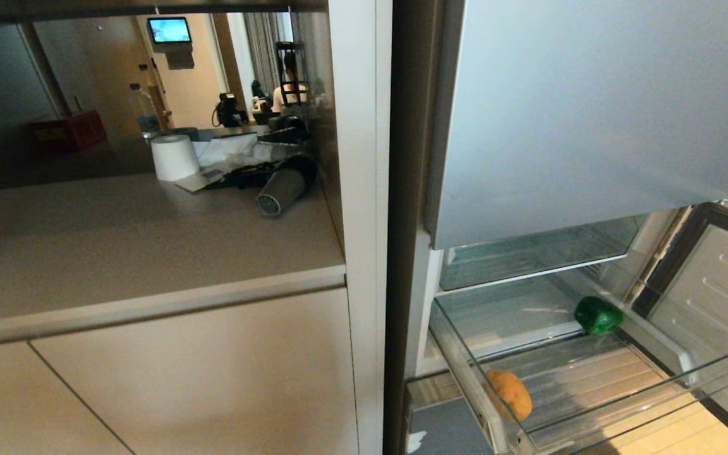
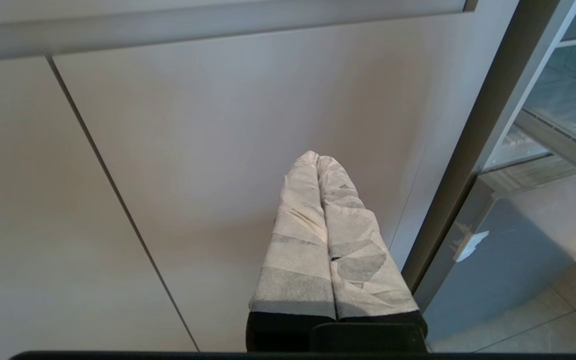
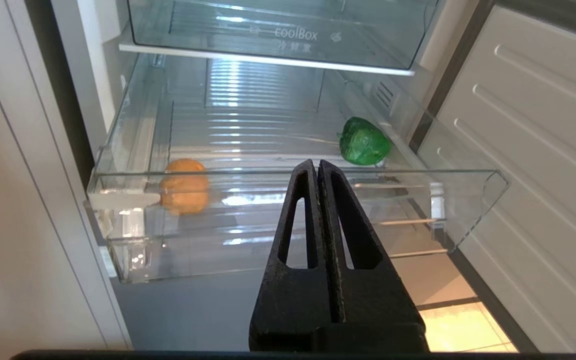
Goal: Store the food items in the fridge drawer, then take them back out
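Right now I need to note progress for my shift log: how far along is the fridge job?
Storing looks done: the green pepper and the potato both lie in the pulled-out fridge drawer. Nothing is in hand: the right claw is shut and empty in front of the drawer, and the left claw is shut by the cabinet door. Left: taking both items back out.

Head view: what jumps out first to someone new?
The pulled-out clear fridge drawer at lower right, with a green pepper at its back right and a tan potato at its front left. On the counter to the left stands a white paper roll.
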